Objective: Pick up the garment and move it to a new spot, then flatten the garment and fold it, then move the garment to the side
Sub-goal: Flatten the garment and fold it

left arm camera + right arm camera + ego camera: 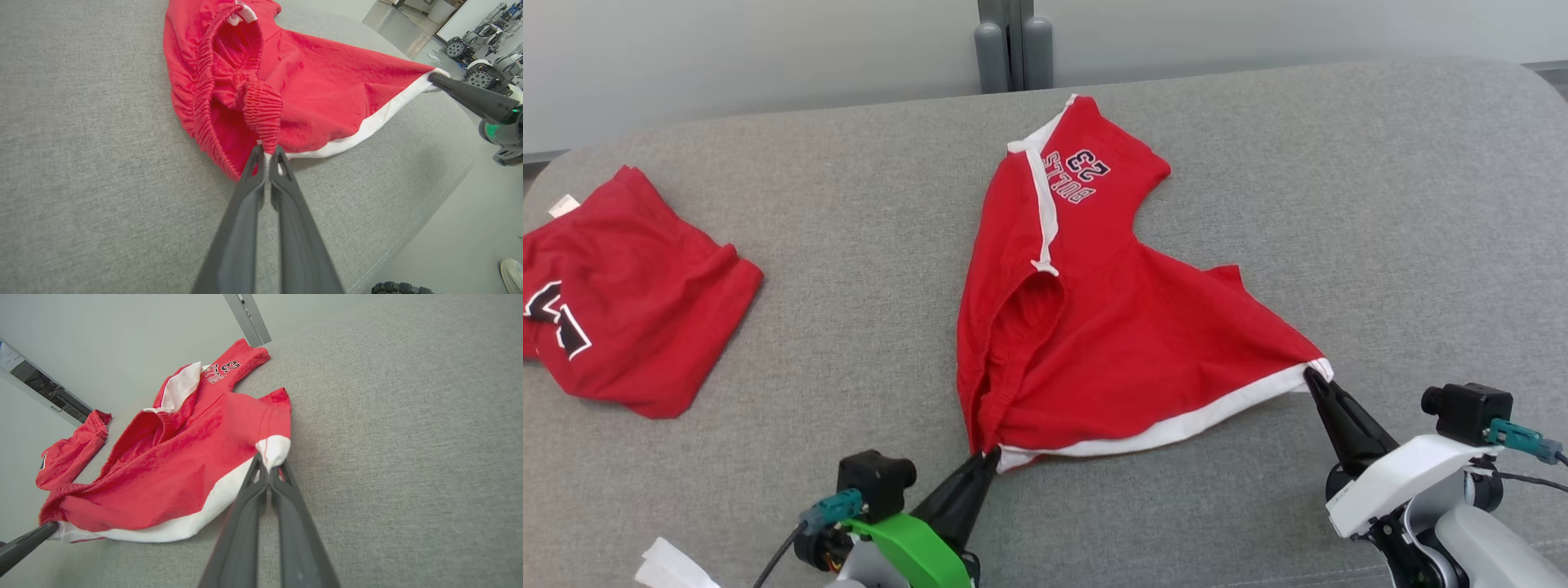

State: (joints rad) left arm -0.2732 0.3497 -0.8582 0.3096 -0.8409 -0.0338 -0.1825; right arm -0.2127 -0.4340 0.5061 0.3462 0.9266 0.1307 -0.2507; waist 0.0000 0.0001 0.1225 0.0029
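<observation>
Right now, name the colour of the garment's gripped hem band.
White band on the red garment; head view shows it best.

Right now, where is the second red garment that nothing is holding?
In the head view, the crumpled red garment lies at the left on the grey fabric surface, apart from the red shorts with white trim.

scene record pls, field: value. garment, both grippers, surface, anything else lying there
surface: grey fabric-covered top
garment: red shorts, "BULLS 23" print, lying rumpled, not folded
white band: near edge of the shorts, pulled straight between the two grippers
left gripper: shut on the band's left end
right gripper: shut on the band's right end
other: second red garment, apart on the robot's left, untouched
stage: looks like flattening, fold not yet started
</observation>
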